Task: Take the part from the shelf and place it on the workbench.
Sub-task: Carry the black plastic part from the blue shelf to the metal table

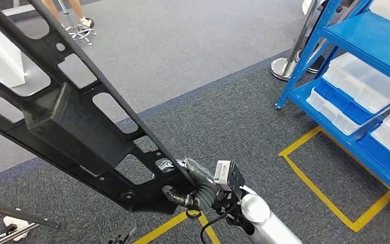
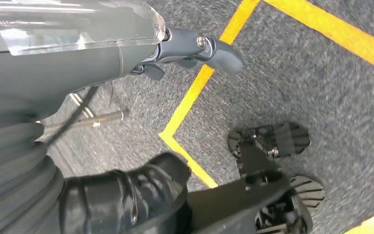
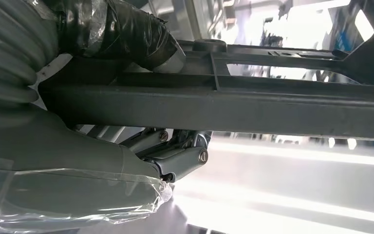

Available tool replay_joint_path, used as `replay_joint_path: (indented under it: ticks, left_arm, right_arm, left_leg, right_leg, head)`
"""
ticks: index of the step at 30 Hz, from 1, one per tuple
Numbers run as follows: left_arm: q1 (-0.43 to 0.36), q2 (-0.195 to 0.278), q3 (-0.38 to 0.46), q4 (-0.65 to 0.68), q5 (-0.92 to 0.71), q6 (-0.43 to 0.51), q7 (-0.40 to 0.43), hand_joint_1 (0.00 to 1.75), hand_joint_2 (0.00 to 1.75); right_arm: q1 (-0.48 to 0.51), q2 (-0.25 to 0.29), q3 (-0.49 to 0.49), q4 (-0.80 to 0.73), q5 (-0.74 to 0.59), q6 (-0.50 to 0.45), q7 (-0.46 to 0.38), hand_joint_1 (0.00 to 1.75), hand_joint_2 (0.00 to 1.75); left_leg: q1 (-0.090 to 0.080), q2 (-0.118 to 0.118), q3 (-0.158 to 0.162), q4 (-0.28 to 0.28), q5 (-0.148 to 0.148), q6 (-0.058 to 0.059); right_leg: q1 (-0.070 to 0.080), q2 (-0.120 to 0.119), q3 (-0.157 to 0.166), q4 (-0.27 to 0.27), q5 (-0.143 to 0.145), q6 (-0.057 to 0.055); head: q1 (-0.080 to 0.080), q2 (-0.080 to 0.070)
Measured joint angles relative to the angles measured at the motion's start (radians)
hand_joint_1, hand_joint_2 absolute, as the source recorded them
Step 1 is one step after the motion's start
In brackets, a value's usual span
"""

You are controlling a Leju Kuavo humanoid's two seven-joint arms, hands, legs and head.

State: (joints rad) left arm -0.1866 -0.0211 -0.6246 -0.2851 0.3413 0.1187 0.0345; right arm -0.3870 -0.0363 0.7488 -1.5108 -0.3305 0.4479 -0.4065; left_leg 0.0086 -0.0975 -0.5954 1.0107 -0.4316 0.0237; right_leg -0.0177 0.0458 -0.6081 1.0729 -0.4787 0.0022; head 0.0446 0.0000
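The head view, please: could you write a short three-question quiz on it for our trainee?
1. True or false: the right hand grips the long black part near one end.
2. Which of these sits on the blue shelf? A) pale plastic bins B) cardboard boxes C) paint cans
3. Fill in the blank: the tape lines on the carpet are ____.

Key: 1 true; 2 A; 3 yellow.
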Motion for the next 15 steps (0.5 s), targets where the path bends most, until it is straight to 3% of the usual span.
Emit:
replay_joint_path:
  ticks: [2, 4, 6, 8, 10, 11, 12, 13, 15]
  left_arm:
    - [-0.001, 0.002, 0.004, 0.004, 0.000, 0.000, 0.002, 0.00, 1.75]
    - [0.000, 0.005, 0.012, 0.012, -0.001, -0.001, 0.002, 0.00, 1.75]
    - [0.001, 0.008, 0.020, 0.019, -0.002, -0.002, 0.002, 0.00, 1.75]
    - [-0.002, 0.008, 0.025, 0.021, -0.006, -0.004, 0.003, 0.00, 1.75]
    - [-0.004, 0.008, 0.027, 0.023, -0.010, -0.007, 0.004, 0.00, 1.75]
    - [-0.002, 0.009, 0.027, 0.024, -0.012, -0.009, 0.004, 0.00, 1.75]
    - [0.000, 0.009, 0.028, 0.026, -0.014, -0.012, 0.005, 0.00, 1.75]
    - [0.001, 0.009, 0.028, 0.027, -0.016, -0.014, 0.005, 0.00, 1.75]
    - [0.001, 0.010, 0.029, 0.029, -0.019, -0.016, 0.006, 0.00, 1.75]
  right_arm:
    - [-0.007, 0.004, 0.001, 0.011, -0.011, 0.017, -0.003, 1.75, 1.75]
    - [-0.014, 0.011, 0.003, 0.025, -0.018, 0.031, -0.006, 1.75, 1.75]
    - [-0.023, 0.021, 0.006, 0.037, -0.023, 0.042, -0.008, 1.75, 1.75]
    - [-0.029, 0.027, 0.007, 0.046, -0.031, 0.050, -0.010, 1.75, 1.75]
    - [-0.030, 0.028, 0.007, 0.056, -0.037, 0.057, -0.011, 1.75, 1.75]
    - [-0.029, 0.028, 0.008, 0.061, -0.037, 0.060, -0.012, 1.75, 1.75]
    - [-0.029, 0.029, 0.008, 0.066, -0.038, 0.064, -0.012, 1.75, 1.75]
    - [-0.029, 0.029, 0.008, 0.070, -0.039, 0.068, -0.012, 1.75, 1.75]
    - [-0.030, 0.031, 0.008, 0.073, -0.041, 0.071, -0.013, 1.75, 1.75]
  left_leg:
    - [0.003, -0.016, -0.009, 0.005, -0.001, -0.011]
    - [0.007, -0.025, -0.015, 0.006, 0.000, -0.024]
    - [0.004, 0.017, -0.026, 0.029, -0.014, -0.034]
    - [0.003, 0.075, -0.072, 0.125, -0.064, -0.042]
    - [0.005, 0.092, -0.138, 0.251, -0.114, -0.048]
    - [0.006, 0.093, -0.155, 0.282, -0.117, -0.048]
    - [0.005, 0.094, -0.148, 0.268, -0.098, -0.048]
    - [0.005, 0.099, -0.121, 0.215, -0.065, -0.045]
    - [-0.003, 0.134, -0.047, 0.074, -0.009, -0.035]
  right_leg:
    - [0.002, 0.017, 0.013, -0.031, 0.000, -0.005]
    - [0.005, 0.001, 0.015, -0.035, 0.006, -0.014]
    - [0.002, -0.018, 0.020, -0.041, 0.009, -0.026]
    - [0.004, -0.043, 0.023, -0.045, 0.008, -0.035]
    - [0.006, -0.071, 0.024, -0.044, 0.006, -0.039]
    - [0.007, -0.084, 0.024, -0.044, 0.004, -0.039]
    - [0.007, -0.095, 0.026, -0.044, 0.003, -0.039]
    - [0.008, -0.106, 0.028, -0.044, 0.001, -0.037]
    - [0.011, -0.125, 0.034, -0.044, -0.005, -0.032]
  head:
    - [0.000, 0.000]
    - [0.000, 0.000]
    - [-0.003, 0.000]
    - [-0.006, 0.000]
    - [-0.007, 0.000]
    - [-0.007, 0.000]
    - [-0.007, 0.000]
    - [-0.007, 0.000]
    - [-0.007, 0.000]
